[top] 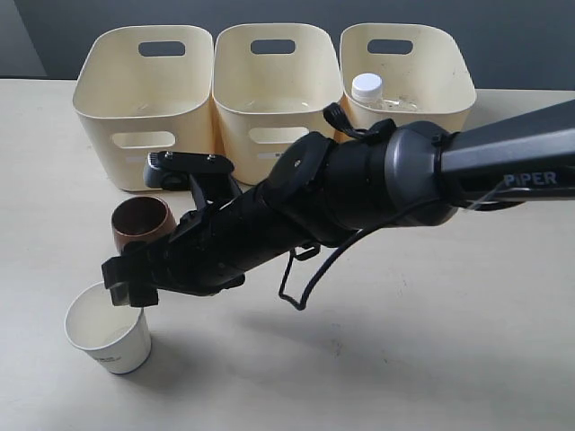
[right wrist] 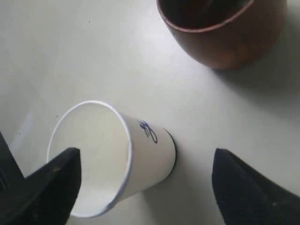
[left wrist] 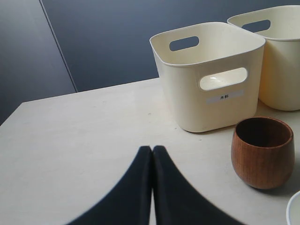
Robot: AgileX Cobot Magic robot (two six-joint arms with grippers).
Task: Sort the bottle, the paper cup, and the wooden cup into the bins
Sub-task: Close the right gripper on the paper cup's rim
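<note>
Right wrist view shows the right gripper (right wrist: 145,159) released, its black fingers spread wide and holding nothing, poised over the white tapered paper cup (right wrist: 117,154), which stands upright on the pale table (right wrist: 70,56) directly beneath it. One finger hangs over the cup's open mouth while the other stands clear of the printed outer wall, so a squeeze from here would likely pinch a single thin wall. That could fold or crush the paper, or let the cup swing and slip out on the lift. A descent that catches the rim instead could tip the light cup over and send it rolling. The rounded reddish-brown wooden cup (right wrist: 220,33) sits just beyond the gripper, close beside the paper cup, and the arm above it could nudge it during a careless lift or swing toward the cream plastic bins (top: 431,63). One of those already holds the clear white-capped plastic bottle (top: 367,87). The left gripper (left wrist: 151,154) is clenched on nothing, well clear.
</note>
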